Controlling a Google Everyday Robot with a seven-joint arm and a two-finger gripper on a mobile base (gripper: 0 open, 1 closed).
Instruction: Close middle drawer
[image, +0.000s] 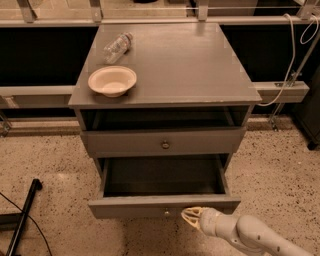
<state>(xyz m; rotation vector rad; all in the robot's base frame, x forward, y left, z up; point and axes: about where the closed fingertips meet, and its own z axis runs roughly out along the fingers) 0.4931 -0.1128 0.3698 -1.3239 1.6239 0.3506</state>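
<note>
The middle drawer (162, 204) is pulled far out of the grey cabinet, and its dark inside is bare. Its shallow flat front has a small round knob (166, 212) at centre. My gripper (190, 218), cream-tipped on a white arm, comes in from the lower right. It sits against the lower edge of the drawer front, just right of the knob. The taller top drawer (165, 143) above stands slightly out, with a dark gap over it. The lowest drawer is hidden.
A cream bowl (112, 81) and a lying plastic bottle (118, 47) are on the cabinet top (190, 65). A black pole (24, 212) lies on the speckled floor at left. A white cable (292, 55) hangs at the right by a low rail.
</note>
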